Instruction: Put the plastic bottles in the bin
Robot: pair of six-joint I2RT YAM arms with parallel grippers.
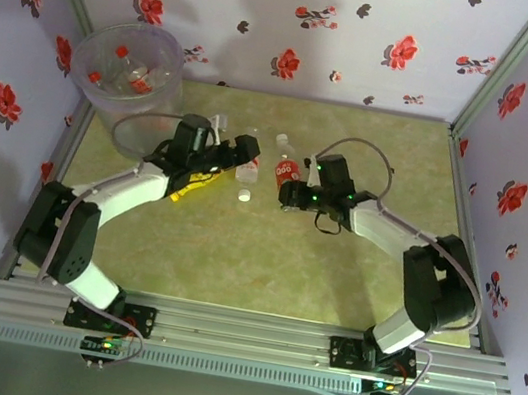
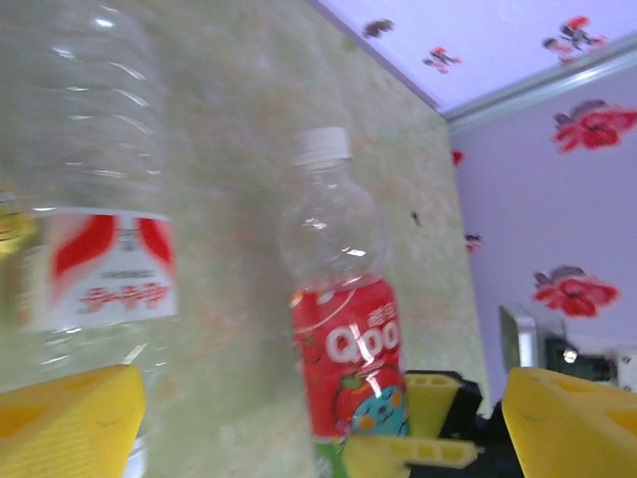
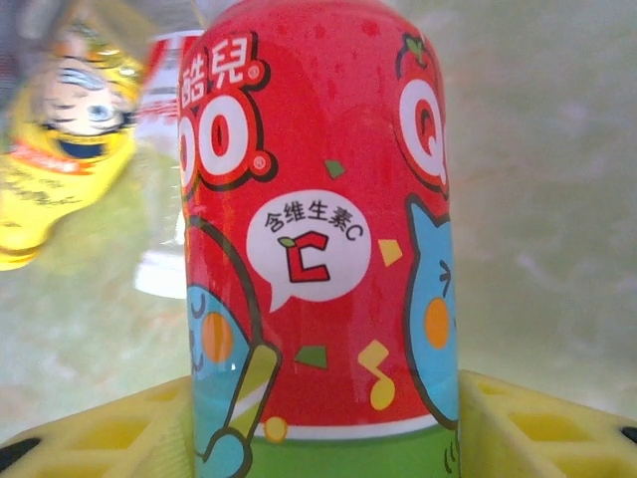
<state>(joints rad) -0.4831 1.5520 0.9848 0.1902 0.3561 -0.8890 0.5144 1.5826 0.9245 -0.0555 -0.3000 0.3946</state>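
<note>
One red bottle [image 3: 318, 219], pinched low by the right fingers [image 1: 288, 189], probably needs a slow upright lift; left fingers [image 1: 244, 150] gape empty.

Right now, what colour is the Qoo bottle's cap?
White cap; left wrist view shows it best.

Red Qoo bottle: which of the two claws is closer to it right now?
Right. The right gripper clamps the red Qoo bottle low down, a finger on each side. The left gripper stands open, apart from it, beside a clear bottle.
</note>
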